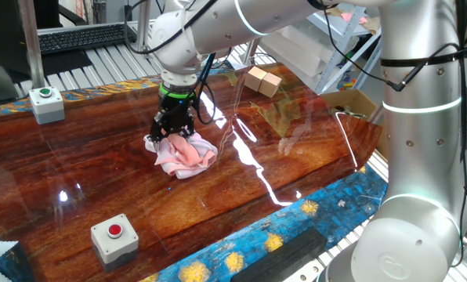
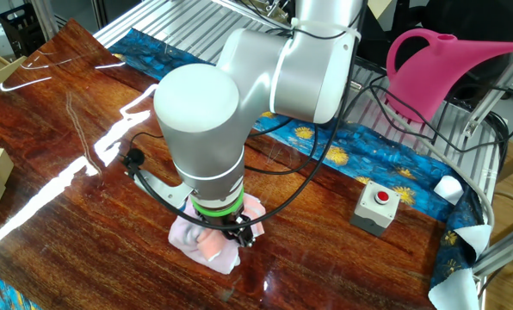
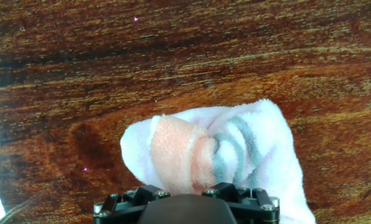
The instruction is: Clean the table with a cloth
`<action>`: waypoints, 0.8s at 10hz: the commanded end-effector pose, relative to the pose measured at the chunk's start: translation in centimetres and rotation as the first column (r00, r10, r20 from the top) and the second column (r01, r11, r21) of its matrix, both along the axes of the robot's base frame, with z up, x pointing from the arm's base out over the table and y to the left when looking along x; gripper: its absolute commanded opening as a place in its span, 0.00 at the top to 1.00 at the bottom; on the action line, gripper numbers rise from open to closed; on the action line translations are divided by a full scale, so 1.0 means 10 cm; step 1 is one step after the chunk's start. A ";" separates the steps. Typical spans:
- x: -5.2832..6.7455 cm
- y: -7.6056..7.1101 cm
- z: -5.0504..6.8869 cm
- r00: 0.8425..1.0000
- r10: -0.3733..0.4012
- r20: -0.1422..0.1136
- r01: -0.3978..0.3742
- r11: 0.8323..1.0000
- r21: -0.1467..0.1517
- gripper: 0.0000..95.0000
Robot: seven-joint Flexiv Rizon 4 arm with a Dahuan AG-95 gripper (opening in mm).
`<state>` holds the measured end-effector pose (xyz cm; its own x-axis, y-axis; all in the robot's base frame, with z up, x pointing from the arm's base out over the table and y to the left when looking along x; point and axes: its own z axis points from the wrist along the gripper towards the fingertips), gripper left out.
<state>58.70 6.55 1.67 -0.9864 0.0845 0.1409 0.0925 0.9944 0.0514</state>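
Note:
The cloth, a crumpled pink and white rag, lies on the glossy reddish-brown table near its middle. My gripper points straight down onto the cloth's left part, its dark fingers pressed into the folds and shut on it. In the other fixed view the cloth shows under the arm's wrist, with the gripper on it. In the hand view the cloth bulges out in front of the gripper's black body; the fingertips are hidden.
A grey box with a red button stands near the front edge and one with a green button at the back left. Two wooden blocks sit at the back. A pink watering can stands beyond the table.

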 end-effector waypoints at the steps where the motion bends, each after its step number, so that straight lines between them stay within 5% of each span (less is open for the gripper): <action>1: -0.09 0.16 0.30 1.000 0.005 -0.028 -0.005 1.000 -0.008 0.40; 8: -0.23 0.14 0.45 1.000 0.008 -0.016 -0.008 1.000 -0.023 0.40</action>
